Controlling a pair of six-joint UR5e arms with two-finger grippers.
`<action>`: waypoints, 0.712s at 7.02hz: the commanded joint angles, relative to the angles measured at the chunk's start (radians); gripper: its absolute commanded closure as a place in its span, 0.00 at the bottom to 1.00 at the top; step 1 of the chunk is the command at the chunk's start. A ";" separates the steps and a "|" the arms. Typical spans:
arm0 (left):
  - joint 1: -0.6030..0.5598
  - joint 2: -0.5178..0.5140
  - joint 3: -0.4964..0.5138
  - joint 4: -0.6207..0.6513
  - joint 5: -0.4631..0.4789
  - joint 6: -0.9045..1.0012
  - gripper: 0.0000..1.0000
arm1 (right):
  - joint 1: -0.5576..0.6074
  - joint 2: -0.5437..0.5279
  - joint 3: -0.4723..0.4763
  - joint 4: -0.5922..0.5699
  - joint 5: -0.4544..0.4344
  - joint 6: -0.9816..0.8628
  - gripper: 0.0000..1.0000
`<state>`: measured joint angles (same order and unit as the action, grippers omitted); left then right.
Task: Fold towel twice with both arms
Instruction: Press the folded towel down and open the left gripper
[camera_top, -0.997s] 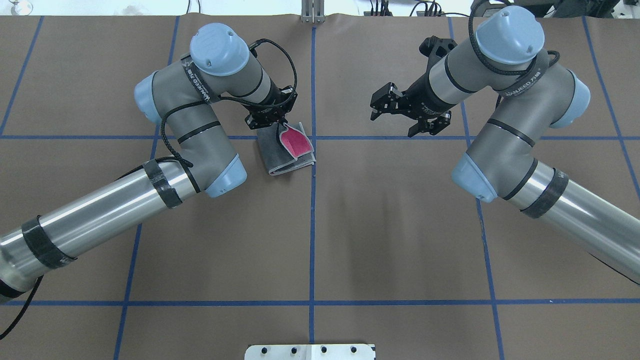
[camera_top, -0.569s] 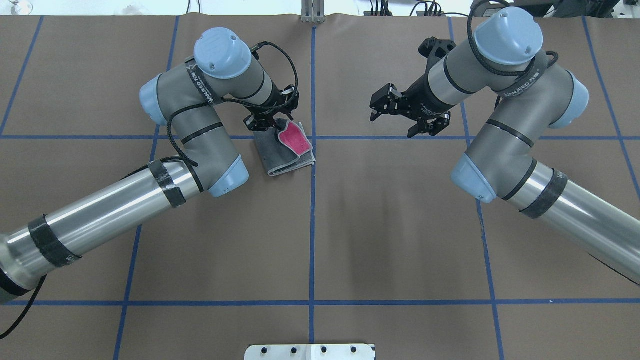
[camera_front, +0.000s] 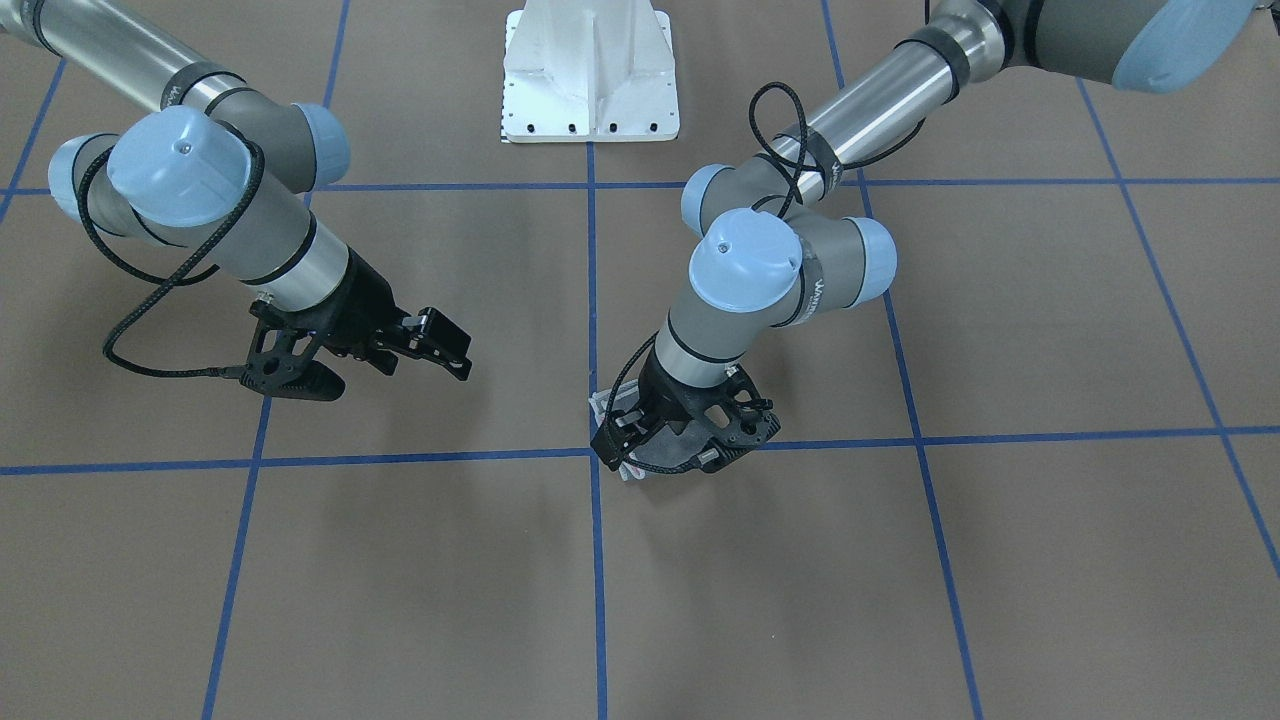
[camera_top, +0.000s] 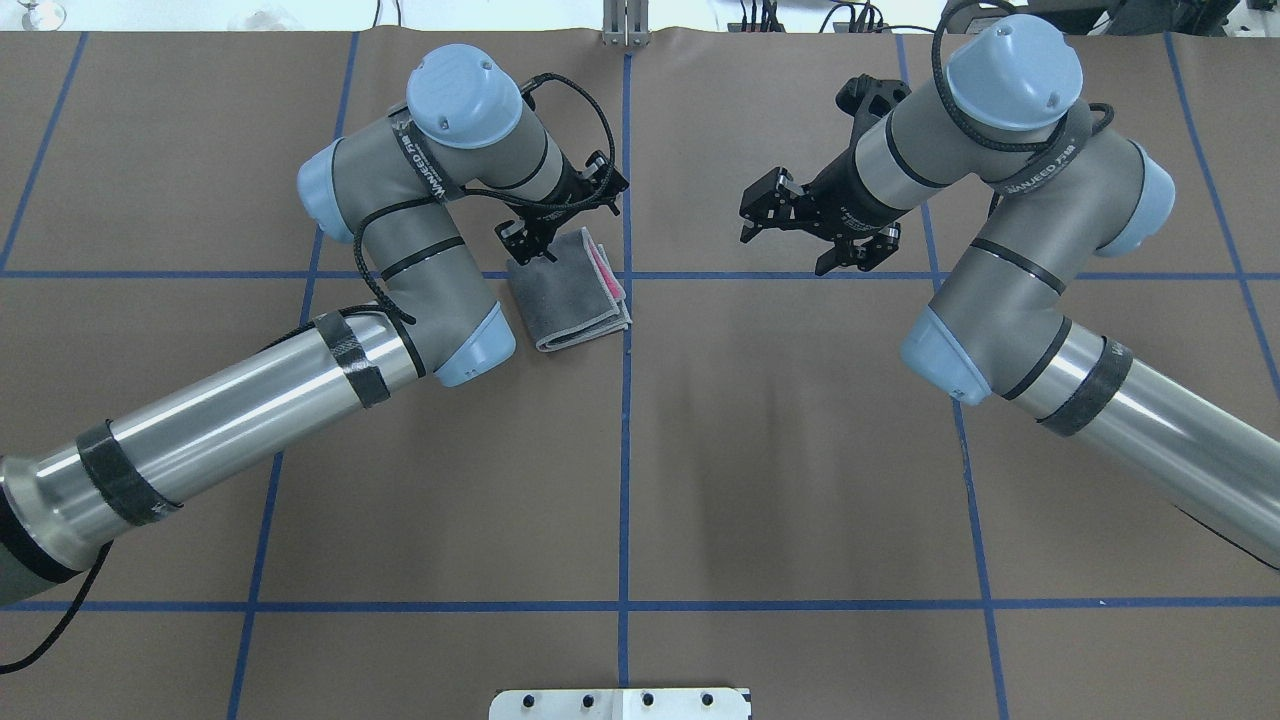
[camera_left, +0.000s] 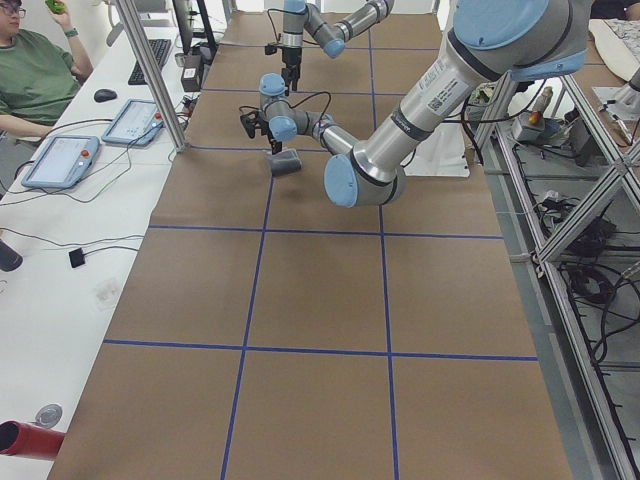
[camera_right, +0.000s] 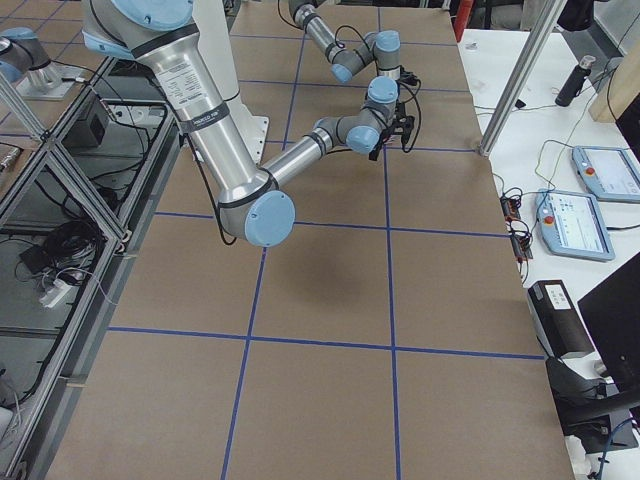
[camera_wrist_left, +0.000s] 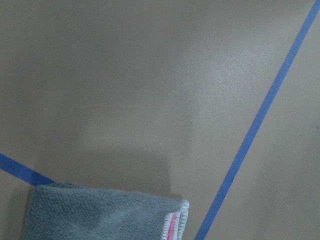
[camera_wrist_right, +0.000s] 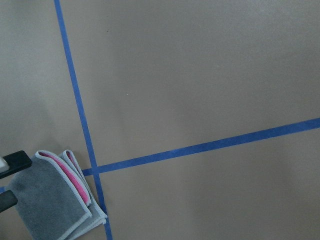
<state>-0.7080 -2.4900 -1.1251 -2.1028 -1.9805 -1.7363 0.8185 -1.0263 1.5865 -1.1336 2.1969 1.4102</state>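
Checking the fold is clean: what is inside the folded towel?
Between the grey outer layers of the towel a pink strip and light stitched edging show along the open edge. The top grey layer hides how the inner layers lie.

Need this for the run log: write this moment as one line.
towel: folded small, lying flat, grey up, pink edge showing | left hand: open, at towel's far corner | right hand: open, off towel

The towel is nubby matt terry cloth; the table cover is smooth matt paper.
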 joint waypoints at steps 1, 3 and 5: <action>-0.002 -0.007 0.011 -0.003 0.000 0.001 0.00 | -0.001 0.003 -0.007 0.000 0.000 0.001 0.00; -0.007 -0.004 0.016 -0.002 0.000 0.003 0.00 | -0.004 0.006 -0.007 -0.002 0.000 0.004 0.00; -0.002 -0.001 0.057 -0.006 0.002 0.006 0.00 | -0.007 0.009 -0.007 0.000 0.000 0.009 0.00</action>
<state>-0.7134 -2.4923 -1.0972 -2.1050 -1.9800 -1.7314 0.8133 -1.0177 1.5801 -1.1340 2.1967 1.4172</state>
